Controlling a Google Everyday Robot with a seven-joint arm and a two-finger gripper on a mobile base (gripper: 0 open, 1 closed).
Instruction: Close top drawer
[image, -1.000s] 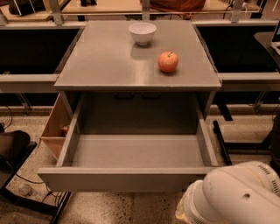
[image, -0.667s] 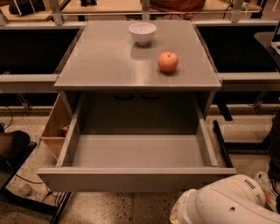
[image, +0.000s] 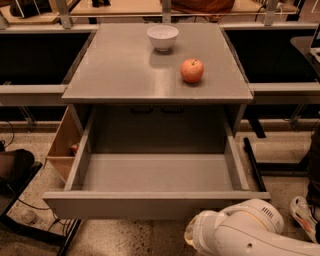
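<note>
The top drawer (image: 155, 172) of the grey cabinet is pulled far out, and its grey inside is bare. Its flat front panel (image: 125, 206) faces me near the bottom of the view. My white arm (image: 240, 232) comes in at the bottom right, just in front of and below the right part of the front panel. The gripper itself is at the left end of the arm's white housing, and its shut fingers show.
On the cabinet top (image: 115, 70) stand a white bowl (image: 162, 37) and a red apple (image: 192, 70). A light wooden box (image: 62, 145) sits at the cabinet's left side. Cables and a dark object (image: 15, 167) lie on the floor at left. A shoe (image: 305, 212) shows at right.
My arm has sunk lower and shifted a little left along the drawer front. The drawer, bowl and apple have not moved.
</note>
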